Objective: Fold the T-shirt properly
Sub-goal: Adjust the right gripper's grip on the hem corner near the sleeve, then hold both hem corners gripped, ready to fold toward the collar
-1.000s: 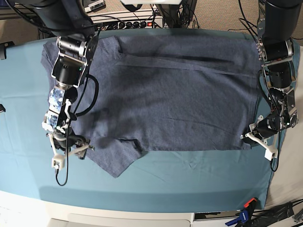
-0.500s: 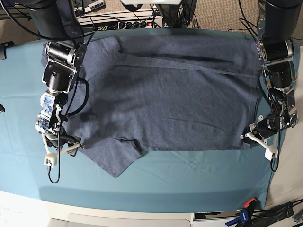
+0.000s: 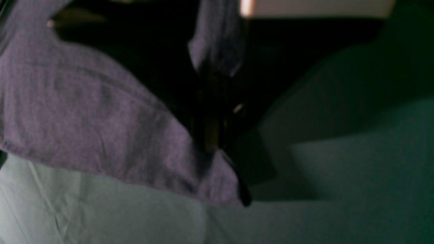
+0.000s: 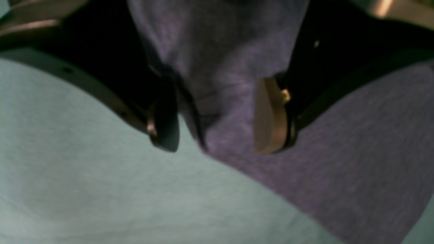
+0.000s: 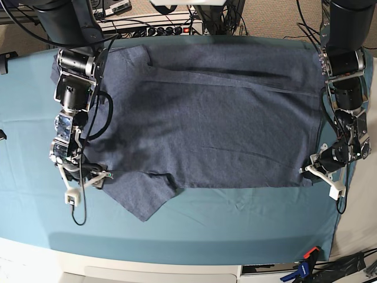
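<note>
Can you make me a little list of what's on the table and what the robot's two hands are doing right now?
Shirt: blue-grey T-shirt, spread out flat, one sleeve pointing toward the near edge
Table cover: teal cloth under the shirt
Left end effector: shut on the shirt's near corner
Right end effector: open, shirt edge between its fingers, not pinched yet
Folding: not started on the near side

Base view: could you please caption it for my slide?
T-shirt spread on teal cloth; left gripper shut on its hem, right gripper open at a sleeve.

Teal cloth (image 5: 235, 224), blue clamp (image 5: 301, 268)
</note>
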`<action>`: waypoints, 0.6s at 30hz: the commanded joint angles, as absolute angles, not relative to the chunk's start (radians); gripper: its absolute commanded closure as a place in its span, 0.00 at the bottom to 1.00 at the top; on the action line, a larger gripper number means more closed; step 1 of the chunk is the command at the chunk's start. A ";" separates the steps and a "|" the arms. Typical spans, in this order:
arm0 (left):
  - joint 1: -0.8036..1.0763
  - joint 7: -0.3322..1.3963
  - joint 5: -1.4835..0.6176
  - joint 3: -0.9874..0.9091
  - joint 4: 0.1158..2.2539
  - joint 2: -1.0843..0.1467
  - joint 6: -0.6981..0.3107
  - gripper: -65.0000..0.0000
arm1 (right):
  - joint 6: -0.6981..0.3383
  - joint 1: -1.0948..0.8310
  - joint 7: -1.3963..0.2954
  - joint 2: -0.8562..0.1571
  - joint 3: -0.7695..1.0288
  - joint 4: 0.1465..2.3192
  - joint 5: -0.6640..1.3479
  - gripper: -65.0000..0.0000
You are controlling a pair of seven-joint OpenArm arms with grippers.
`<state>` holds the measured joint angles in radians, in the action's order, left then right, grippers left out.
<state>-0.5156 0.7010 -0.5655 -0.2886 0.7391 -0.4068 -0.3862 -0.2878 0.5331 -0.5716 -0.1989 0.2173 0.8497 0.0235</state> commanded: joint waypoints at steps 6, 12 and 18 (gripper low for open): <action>-0.546 0.679 -0.580 -0.290 0.754 -0.421 -0.395 1.00 | -0.284 0.565 -0.549 -0.210 0.168 0.867 0.004 0.45; -0.546 0.680 -0.580 -0.290 0.754 -0.422 -0.395 1.00 | -0.271 0.559 -0.548 -0.211 0.163 0.867 -0.025 0.61; -0.546 0.680 -0.580 -0.290 0.754 -0.422 -0.394 1.00 | -0.272 0.526 -0.509 -0.211 0.163 0.867 -0.057 0.73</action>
